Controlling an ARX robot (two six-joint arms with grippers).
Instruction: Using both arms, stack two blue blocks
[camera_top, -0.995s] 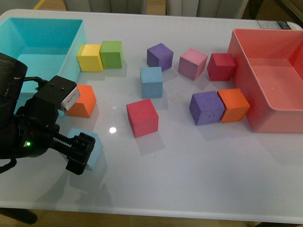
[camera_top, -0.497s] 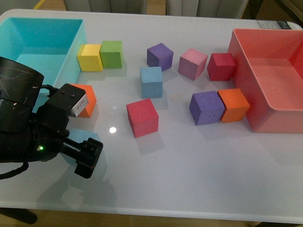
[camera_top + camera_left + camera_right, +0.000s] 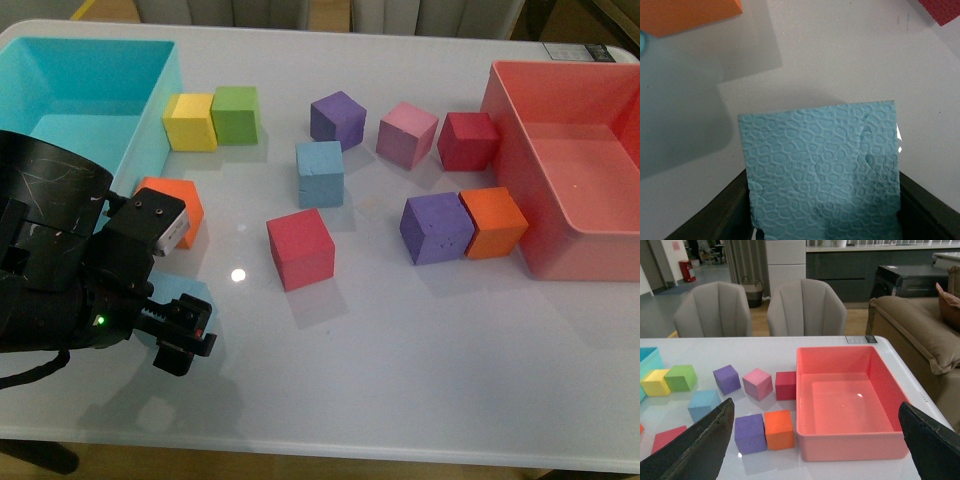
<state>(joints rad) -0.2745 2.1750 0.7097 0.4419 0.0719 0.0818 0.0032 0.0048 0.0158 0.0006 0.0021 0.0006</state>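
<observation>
A: Any writing?
B: Only a label (image 3: 590,52) at the table's (image 3: 400,380) 1 o'clock corner, too small to read.
A: The cubes?
B: The near blue block (image 3: 822,170) lies flat at 7 o'clock. The left gripper (image 3: 183,335) is pitched down over it, jaws pressed on 2 opposite sides. The far blue block (image 3: 320,172) sits flat at 12 o'clock of the red cube (image 3: 300,248).
A: And the right gripper (image 3: 816,410)?
B: Raised, level, jaws wide apart.
</observation>
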